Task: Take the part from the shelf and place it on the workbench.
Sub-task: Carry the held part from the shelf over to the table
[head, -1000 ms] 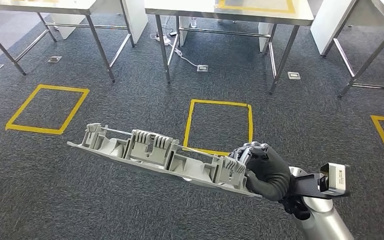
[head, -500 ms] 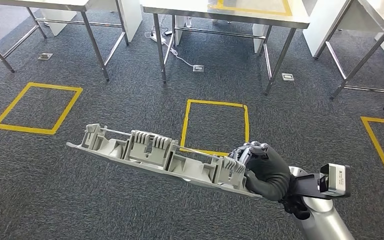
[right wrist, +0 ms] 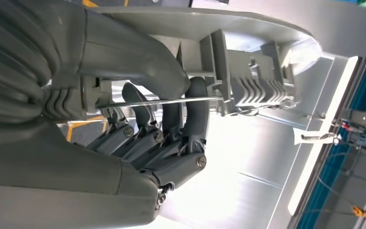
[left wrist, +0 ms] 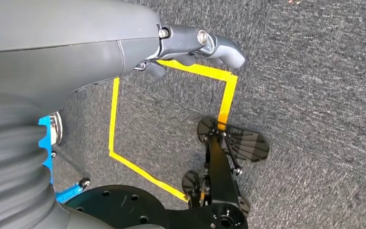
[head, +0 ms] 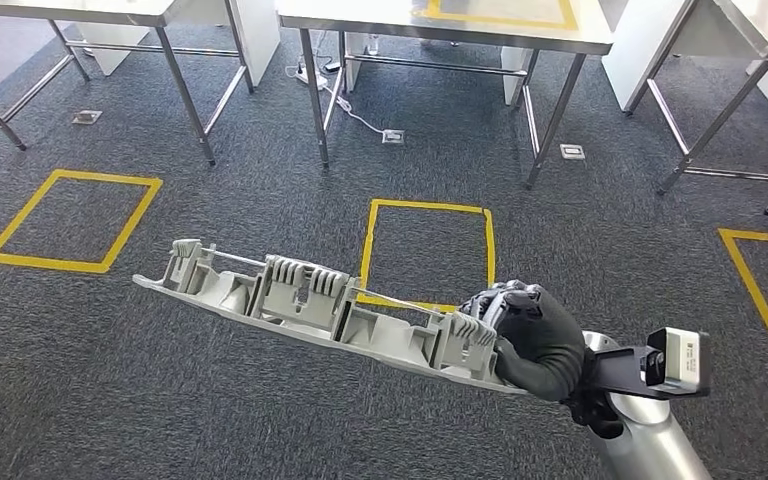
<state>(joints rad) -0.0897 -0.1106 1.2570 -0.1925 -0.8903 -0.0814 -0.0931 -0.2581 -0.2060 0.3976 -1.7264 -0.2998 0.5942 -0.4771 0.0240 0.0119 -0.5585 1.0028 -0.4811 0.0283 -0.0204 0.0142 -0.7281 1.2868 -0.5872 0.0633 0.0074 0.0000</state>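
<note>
Right hand [head: 530, 340] clamped on one end of the part [head: 320, 312], lower middle of frame.
Keep it level as you approach the counter [head: 440, 25], upper middle.

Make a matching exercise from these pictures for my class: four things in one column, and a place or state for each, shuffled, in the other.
Things:
1. grey part
2. right hand
3. yellow tape square
4. steel table

Places or states:
A. stuck flat on the carpet
B. standing on thin metal legs
C. held above the floor by one end
D. wrapped around the part's end

Pairs: 1-C, 2-D, 3-A, 4-B
</note>
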